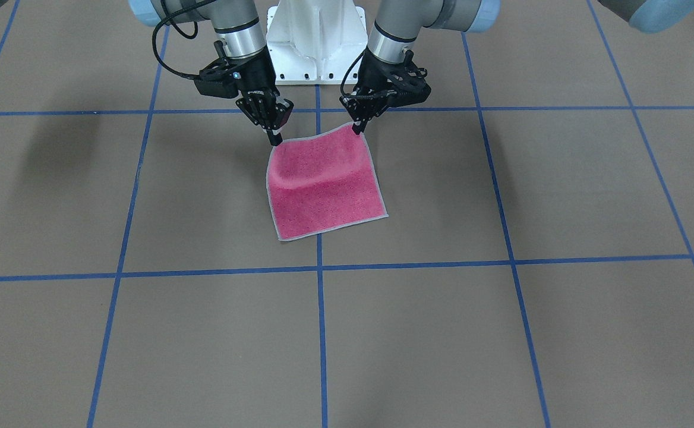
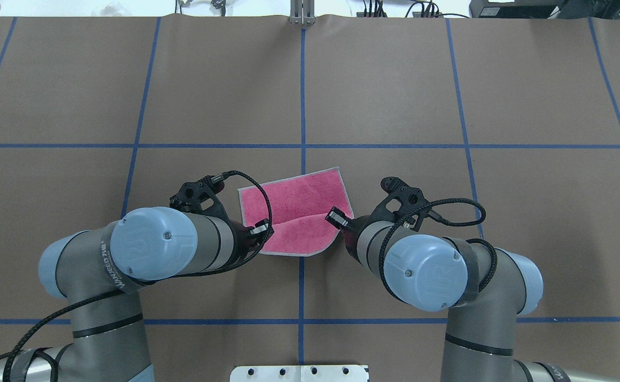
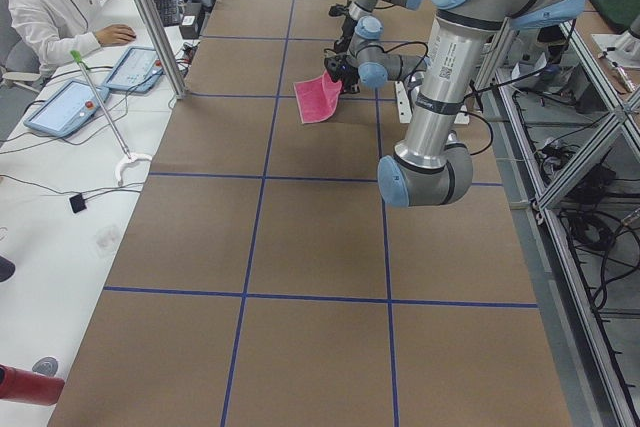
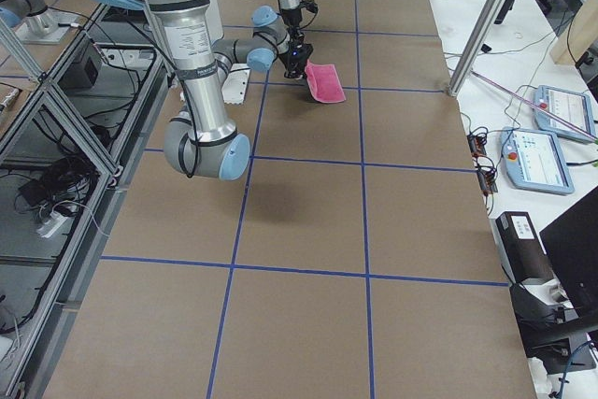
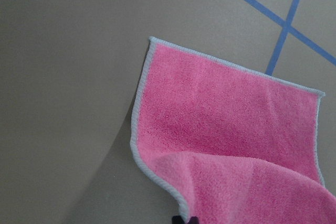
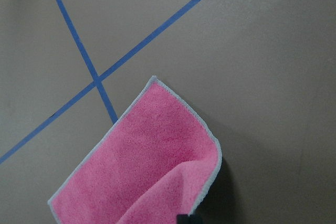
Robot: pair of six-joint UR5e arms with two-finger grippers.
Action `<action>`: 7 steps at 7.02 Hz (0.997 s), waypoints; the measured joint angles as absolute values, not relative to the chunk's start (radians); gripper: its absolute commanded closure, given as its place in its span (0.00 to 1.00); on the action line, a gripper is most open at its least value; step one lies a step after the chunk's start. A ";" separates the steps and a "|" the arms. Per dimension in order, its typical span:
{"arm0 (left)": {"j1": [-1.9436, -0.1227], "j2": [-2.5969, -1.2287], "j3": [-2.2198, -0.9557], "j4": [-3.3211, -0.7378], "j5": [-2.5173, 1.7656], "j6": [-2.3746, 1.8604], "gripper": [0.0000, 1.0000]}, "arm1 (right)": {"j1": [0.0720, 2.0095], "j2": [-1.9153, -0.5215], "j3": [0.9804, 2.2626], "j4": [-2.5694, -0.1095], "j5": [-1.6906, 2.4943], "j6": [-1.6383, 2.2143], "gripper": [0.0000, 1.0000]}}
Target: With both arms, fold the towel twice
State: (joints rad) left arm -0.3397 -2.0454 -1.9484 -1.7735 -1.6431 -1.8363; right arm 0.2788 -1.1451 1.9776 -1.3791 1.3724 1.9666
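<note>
The towel (image 1: 323, 184) lies pink face up near the robot's base, with a light grey hem. Its far edge rests on the table and its near edge is lifted off it. My left gripper (image 1: 357, 128) is shut on one near corner, and my right gripper (image 1: 274, 141) is shut on the other. From overhead the towel (image 2: 299, 207) hangs in a curve between the left gripper (image 2: 259, 229) and the right gripper (image 2: 336, 217). The left wrist view shows the towel (image 5: 226, 124) rising toward the fingertips (image 5: 184, 219). The right wrist view shows the towel (image 6: 147, 161) doing the same.
The brown table (image 1: 501, 333) is marked with blue tape lines (image 1: 320, 267). The white pedestal base (image 1: 316, 41) stands just behind the grippers. In the exterior left view an operator (image 3: 60, 7) sits at a side desk with tablets (image 3: 65, 107).
</note>
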 measured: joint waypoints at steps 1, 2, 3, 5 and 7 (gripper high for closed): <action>-0.335 -2.043 -1.945 -1.773 -1.643 -1.836 1.00 | 0.275 -1.148 1.970 -1.379 1.372 1.966 1.00; -0.330 -2.042 -1.944 -1.774 -1.644 -1.835 1.00 | 0.275 -1.152 1.965 -1.379 1.373 1.962 1.00; -0.324 -2.041 -1.945 -1.774 -1.645 -1.835 1.00 | 0.275 -1.155 1.964 -1.378 1.374 1.954 1.00; -0.318 -2.040 -1.943 -1.775 -1.645 -1.835 1.00 | 0.275 -1.154 1.963 -1.378 1.371 1.946 1.00; -0.318 -2.044 -1.938 -1.774 -1.642 -1.835 1.00 | 0.282 -1.149 1.954 -1.378 1.367 1.941 1.00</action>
